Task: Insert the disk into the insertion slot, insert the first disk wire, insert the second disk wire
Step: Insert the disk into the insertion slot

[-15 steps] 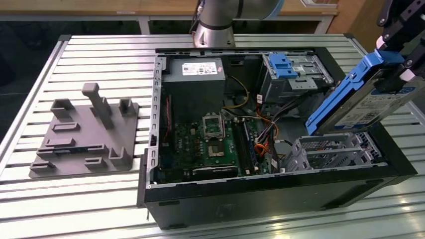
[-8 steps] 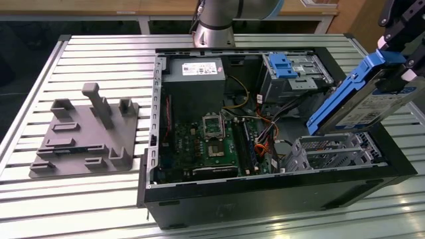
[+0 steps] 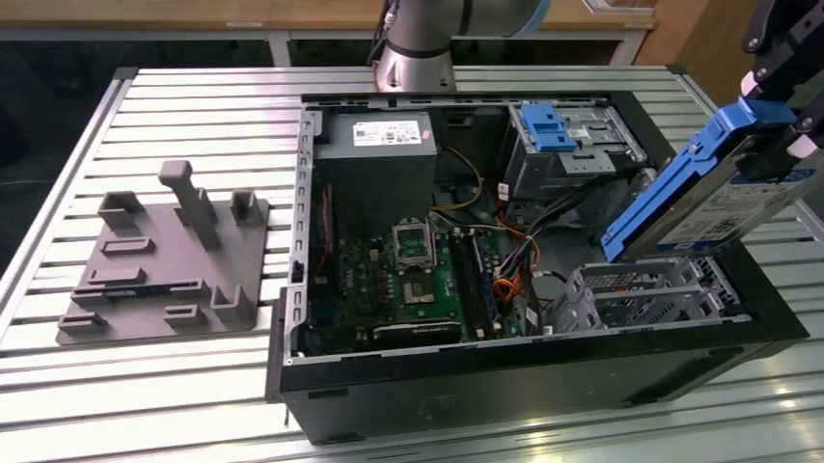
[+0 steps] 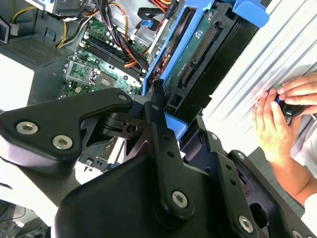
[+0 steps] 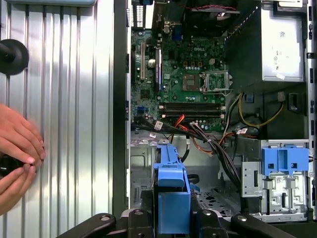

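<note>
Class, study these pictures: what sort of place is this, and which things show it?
Probably a robotics lab bench: an open computer case sits on a ribbed metal table, a robot arm holds a blue-framed disk above the drive cage, and a grey fixture plate lies beside the case.

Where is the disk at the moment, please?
The disk is at the exterior view's right, held tilted by the gripper above the insertion slot, not yet in it.

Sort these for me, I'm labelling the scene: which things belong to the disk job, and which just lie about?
Job: disk, clamped in the gripper; slot.
Lying about: grey fixture, taller cage, power supply, motherboard, a person's hands.
</note>
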Controlling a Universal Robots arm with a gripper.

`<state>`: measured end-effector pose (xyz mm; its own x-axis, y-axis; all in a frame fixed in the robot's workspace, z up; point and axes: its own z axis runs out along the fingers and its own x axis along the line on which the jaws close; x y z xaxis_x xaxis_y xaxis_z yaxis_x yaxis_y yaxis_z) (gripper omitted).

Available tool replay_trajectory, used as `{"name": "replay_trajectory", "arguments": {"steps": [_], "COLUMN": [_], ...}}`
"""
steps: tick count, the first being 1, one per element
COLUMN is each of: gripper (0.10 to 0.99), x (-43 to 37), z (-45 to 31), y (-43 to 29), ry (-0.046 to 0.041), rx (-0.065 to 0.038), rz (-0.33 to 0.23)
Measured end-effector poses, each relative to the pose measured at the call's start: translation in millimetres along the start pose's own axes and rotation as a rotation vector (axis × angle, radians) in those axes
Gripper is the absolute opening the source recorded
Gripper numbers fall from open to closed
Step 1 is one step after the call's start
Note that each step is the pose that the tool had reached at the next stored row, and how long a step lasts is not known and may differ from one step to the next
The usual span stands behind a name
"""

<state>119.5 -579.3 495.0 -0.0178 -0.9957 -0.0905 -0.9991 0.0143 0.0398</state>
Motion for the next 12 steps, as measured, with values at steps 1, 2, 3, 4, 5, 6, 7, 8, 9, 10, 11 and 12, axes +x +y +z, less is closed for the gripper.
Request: {"name": "replay_trajectory", "arguments": {"steps": [1,2,3,4,5,6,7,8,9,10,11,12], "gripper": [0.361,0.361,0.361,0.361,0.361,0.361,0.361,0.361,0.361,0.361,0.361,0.361], "x": [0.0,0.0,0.0,0.0,0.0,0.1,0.1,0.1,0.1,0.2,0.2,0.2], "z": [0.0,0.1,0.1,0.4,0.7,1.0,1.3,1.7,2.0,2.4,2.8,3.3], "y": [-0.1,-0.2,-0.2,-0.5,-0.7,-1.0,-1.4,-1.9,-2.4,-2.8,-3.1,-3.3], "ry": [0.0,-0.0001,-0.0001,-0.0003,-0.0002,-0.0002,-0.0001,-0.0002,-0.0001,-0.0001,-0.0001,-0.0001], "rx": [0.0,0.0,0.0,0.0,0.0,0.0,0.0,0.0,0.0,0.0,0.0,0.0], "rz": [0.0,0.0,0.0,0.0,0.0,0.0,0.0,0.0,0.0,0.0,0.0,0.0]}}
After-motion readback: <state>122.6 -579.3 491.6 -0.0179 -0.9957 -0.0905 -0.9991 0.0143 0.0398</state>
